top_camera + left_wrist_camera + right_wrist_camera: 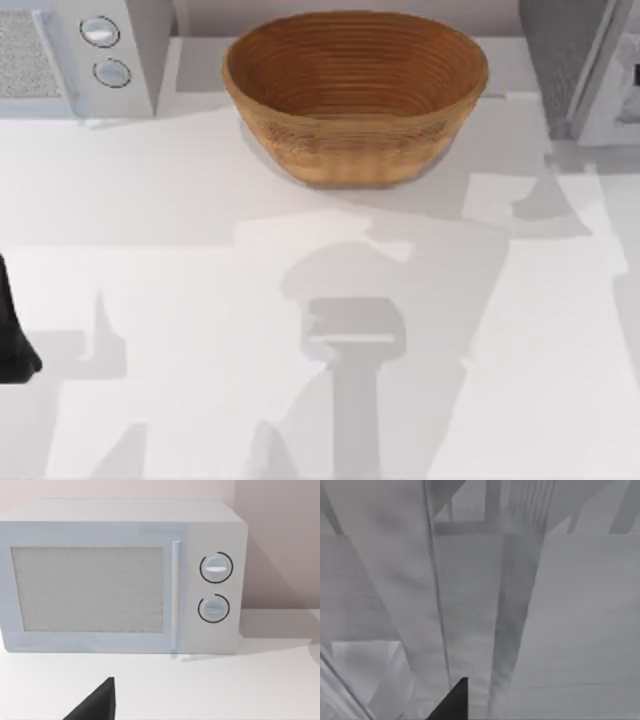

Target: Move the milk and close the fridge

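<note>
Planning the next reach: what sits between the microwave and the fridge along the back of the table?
The top view shows the wicker basket between the microwave and the fridge.

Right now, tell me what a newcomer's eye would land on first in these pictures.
The big brown woven basket draws the eye first, at the far middle of the white table. Next comes the white microwave with two round knobs, in the table's far left corner. At the far right corner stands the grey fridge with its speckled side, and a dark part of the left arm sits at the table's left edge.
</note>
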You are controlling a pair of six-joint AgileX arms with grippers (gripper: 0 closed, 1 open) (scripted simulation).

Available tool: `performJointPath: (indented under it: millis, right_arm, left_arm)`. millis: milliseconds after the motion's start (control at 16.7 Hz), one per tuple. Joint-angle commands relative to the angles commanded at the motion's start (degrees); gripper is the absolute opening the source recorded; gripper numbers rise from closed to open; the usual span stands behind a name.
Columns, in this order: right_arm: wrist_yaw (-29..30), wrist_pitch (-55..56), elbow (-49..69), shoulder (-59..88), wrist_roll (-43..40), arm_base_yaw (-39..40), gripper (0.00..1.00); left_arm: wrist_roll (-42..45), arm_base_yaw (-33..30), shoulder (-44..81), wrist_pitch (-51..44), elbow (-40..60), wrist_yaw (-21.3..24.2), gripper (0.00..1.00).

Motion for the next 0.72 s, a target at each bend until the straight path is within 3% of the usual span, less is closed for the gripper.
performJointPath:
  millis: [420, 720]
  right_arm:
    - [0.41, -3.41, 16.08, 12.96, 0.12, -0.05, 1.0]
    - [0.4, -4.71, 20.36, 16.8, 0.24, 0.01, 1.0]
  left_arm:
    - [0.0, 0.0, 0.0, 0.0, 0.0, 0.0, 1.0]
    - [0.0, 0.0, 0.0, 0.0, 0.0, 0.0, 1.0]
